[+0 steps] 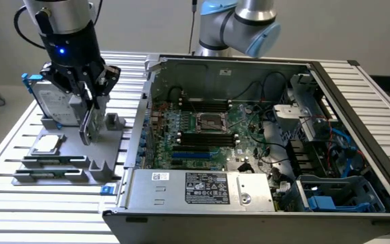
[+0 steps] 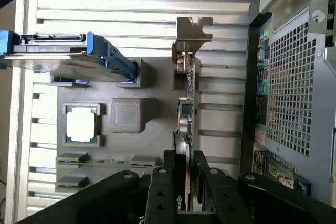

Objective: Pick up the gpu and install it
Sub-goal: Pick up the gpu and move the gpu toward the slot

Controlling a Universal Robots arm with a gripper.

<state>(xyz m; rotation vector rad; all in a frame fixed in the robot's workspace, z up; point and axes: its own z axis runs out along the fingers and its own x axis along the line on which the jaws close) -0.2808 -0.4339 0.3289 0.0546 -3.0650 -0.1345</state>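
Gripper (image 2: 185, 167) pinching the gpu (image 2: 187, 111) by its thin edge, card upright at the grey fixture (image 1: 73, 147), 9 o'clock of the open case (image 1: 146, 91); likely risk: the narrow grip slips or tilts and the bracket snags the slot or case wall.

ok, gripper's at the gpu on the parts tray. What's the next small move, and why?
Probably a short straight lift. The gripper looks shut on the gpu, which stands on edge at the gray parts tray with the hard drive standing nearby. Rising vertically should free the card from the tray before any sideways travel.
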